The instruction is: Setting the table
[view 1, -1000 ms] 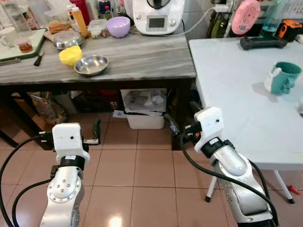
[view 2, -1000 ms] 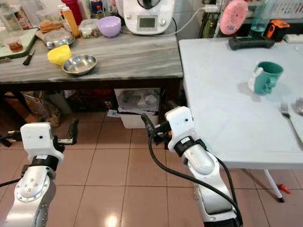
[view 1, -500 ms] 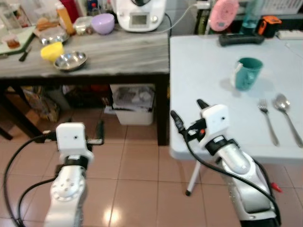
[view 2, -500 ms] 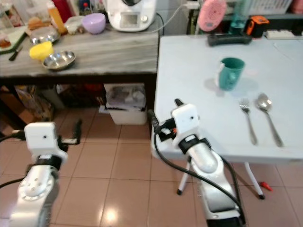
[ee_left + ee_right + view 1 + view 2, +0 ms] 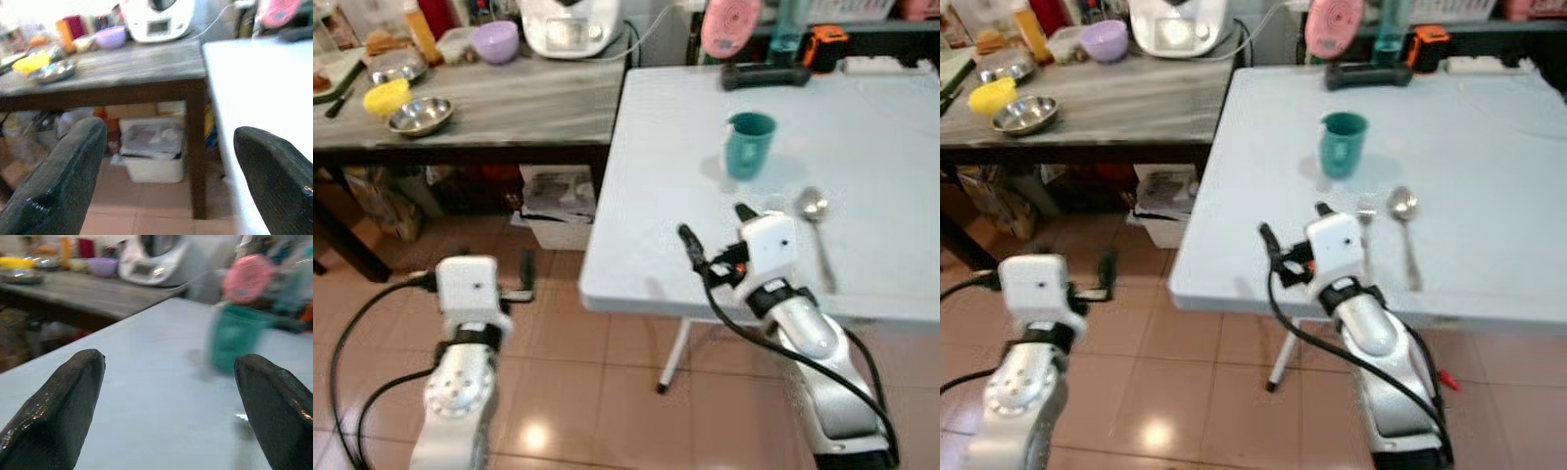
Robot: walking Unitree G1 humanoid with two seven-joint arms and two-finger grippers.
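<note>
Jaws spread on both grippers, right gripper [image 5: 716,227] over smooth white table [image 5: 862,127] (teal mug [image 5: 748,144] beyond).

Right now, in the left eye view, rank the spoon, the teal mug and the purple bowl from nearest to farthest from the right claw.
1. The spoon, lying on the white table, just to the right of the right claw.
2. The teal mug, standing farther back on that table.
3. The purple bowl, far off on the wooden counter to the left.
</note>
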